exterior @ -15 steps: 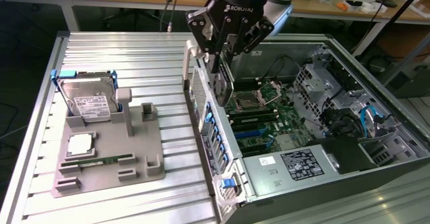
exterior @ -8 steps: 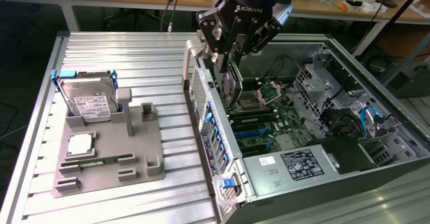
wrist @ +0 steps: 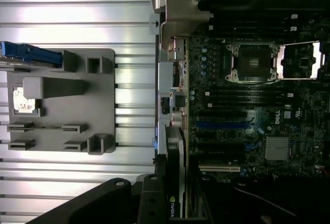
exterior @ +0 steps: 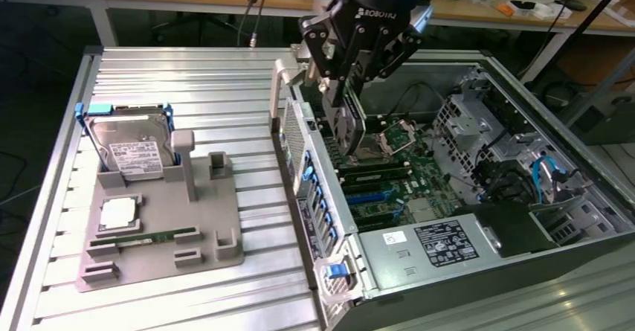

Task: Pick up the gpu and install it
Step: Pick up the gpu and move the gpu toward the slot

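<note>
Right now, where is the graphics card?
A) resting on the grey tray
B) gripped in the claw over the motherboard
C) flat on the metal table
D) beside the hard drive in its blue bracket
B: the claw grips the graphics card on edge over the motherboard, well away from the grey tray that carries the hard drive.

Black tool (exterior: 343,93), dark gpu (exterior: 344,126) with a small green logo (wrist: 171,207). The motherboard (exterior: 417,171) is deep green, striped with black and blue slots (exterior: 369,195). The ribbed counter (exterior: 178,71) gleams silver under a plain grey tray (exterior: 213,230). The hard drive (exterior: 134,156) is silver with a white label, its frame (exterior: 91,110) bright blue; the memory stick (exterior: 144,237) is green.
</note>
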`<state>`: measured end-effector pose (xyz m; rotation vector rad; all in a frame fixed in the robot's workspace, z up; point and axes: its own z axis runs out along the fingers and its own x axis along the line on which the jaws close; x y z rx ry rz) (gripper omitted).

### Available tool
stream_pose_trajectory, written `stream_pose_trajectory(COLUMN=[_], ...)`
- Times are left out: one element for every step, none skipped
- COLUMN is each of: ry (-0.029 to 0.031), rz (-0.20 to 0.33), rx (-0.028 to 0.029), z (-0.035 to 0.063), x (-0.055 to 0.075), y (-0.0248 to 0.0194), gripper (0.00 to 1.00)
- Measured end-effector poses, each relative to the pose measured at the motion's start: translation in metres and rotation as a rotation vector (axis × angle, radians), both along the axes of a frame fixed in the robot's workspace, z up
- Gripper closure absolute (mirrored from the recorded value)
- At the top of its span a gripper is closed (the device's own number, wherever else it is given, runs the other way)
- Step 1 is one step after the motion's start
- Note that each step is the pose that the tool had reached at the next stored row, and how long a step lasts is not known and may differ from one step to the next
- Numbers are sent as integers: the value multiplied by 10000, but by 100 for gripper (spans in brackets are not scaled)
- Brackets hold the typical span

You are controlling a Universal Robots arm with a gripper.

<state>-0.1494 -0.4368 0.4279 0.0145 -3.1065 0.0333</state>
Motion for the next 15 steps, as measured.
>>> stream_pose_trajectory(ry=[0, 0, 0, -1, 0, 0, 0, 0, 0, 0, 0, -1, 0, 0, 0], rz=[1, 1, 2, 3, 4, 5, 5, 6, 6, 6, 7, 8, 9, 10, 11], rx=[0, 0, 0, 0, 0, 0, 0, 0, -1, -1, 0, 0, 0, 1, 0], z=[0, 0, 0, 0, 0, 0, 0, 0, 0, 0, 0, 0, 0, 0, 0], x=[11, 23, 30, 42, 50, 59, 65, 72, 80, 88, 97, 111, 119, 134, 145], y=[0, 0, 0, 0, 0, 0, 0, 0, 0, 0, 0, 0, 0, 0, 0], gripper=[73, 73, 73, 73, 73, 73, 73, 73, 73, 73, 73, 73, 73, 73, 73])
